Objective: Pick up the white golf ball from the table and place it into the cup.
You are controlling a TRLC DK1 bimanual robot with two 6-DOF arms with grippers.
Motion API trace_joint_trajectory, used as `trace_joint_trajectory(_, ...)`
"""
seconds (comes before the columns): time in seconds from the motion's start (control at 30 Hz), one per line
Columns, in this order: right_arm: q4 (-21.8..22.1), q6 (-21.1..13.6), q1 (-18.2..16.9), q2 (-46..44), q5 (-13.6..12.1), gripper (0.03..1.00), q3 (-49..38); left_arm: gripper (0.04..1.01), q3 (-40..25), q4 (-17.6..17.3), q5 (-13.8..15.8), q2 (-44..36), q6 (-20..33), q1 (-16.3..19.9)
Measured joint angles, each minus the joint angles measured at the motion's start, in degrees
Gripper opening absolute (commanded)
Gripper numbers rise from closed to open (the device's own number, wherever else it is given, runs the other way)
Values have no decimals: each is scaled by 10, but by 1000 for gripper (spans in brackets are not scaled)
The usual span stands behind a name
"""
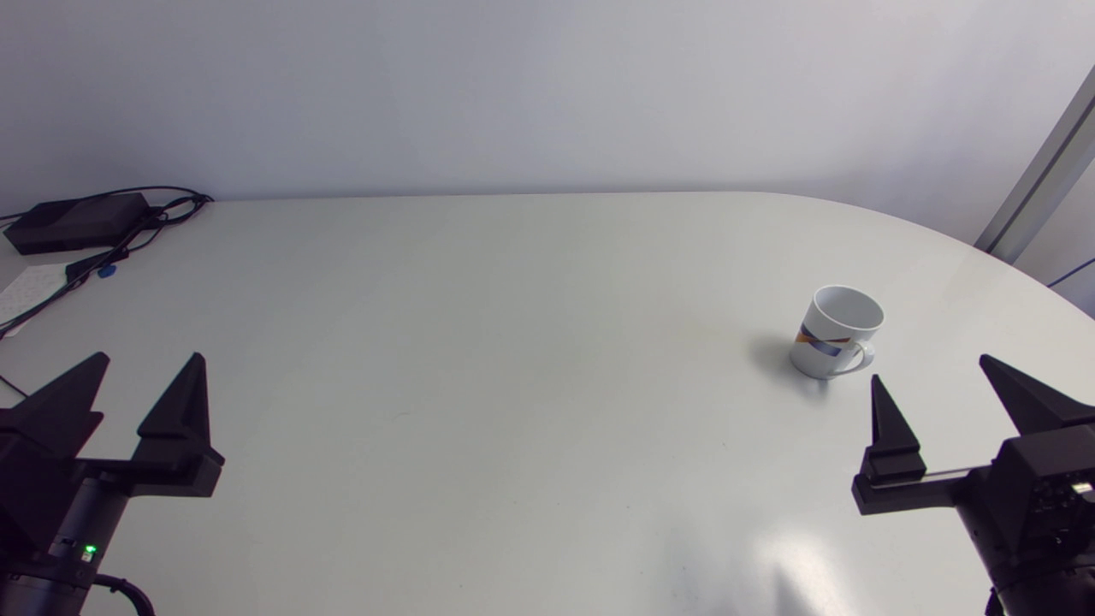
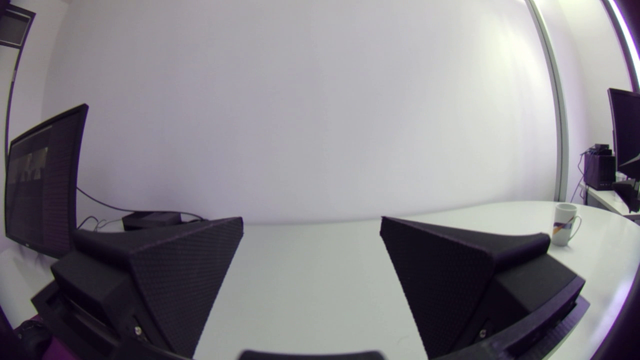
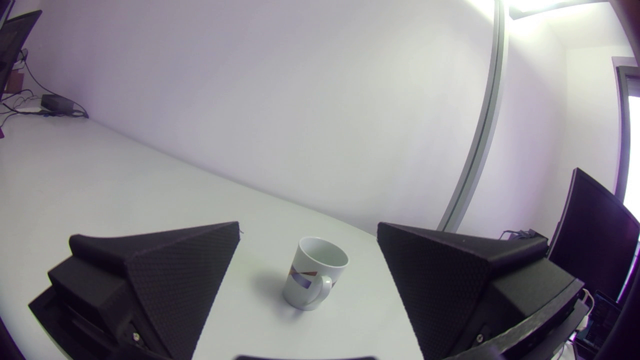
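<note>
No sign of golf ball. Cup (image 1: 834,329) upright just ahead of right gripper (image 1: 931,368), fingers spread, empty; left gripper (image 1: 152,355) spread too. Probably best: locate ball before reaching.

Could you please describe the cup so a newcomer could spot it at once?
On the white table, look to the right side, just ahead of the right gripper. The cup stands upright there: a white handled mug with an orange-and-blue stripe, the only vessel there.
</note>
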Motion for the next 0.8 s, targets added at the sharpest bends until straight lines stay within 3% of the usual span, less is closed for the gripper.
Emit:
trace_joint_trajectory(0.13,-1,1,-7,0,-3,969,0,992,0,-33,0,0,-1,0)
trace_joint_trajectory(0.27,-8,-5,-6,15,-46,969,0,992,0,-37,0,0,-4,0)
trace_joint_trajectory(0.4,-10,-21,9,20,-61,969,0,992,0,-37,0,0,-7,-1)
trace_joint_trajectory(0.63,-12,-43,27,14,-59,969,0,992,0,-37,0,0,-10,-1)
trace_joint_trajectory(0.8,-10,-49,26,22,-43,970,0,992,0,-37,0,0,-10,0)
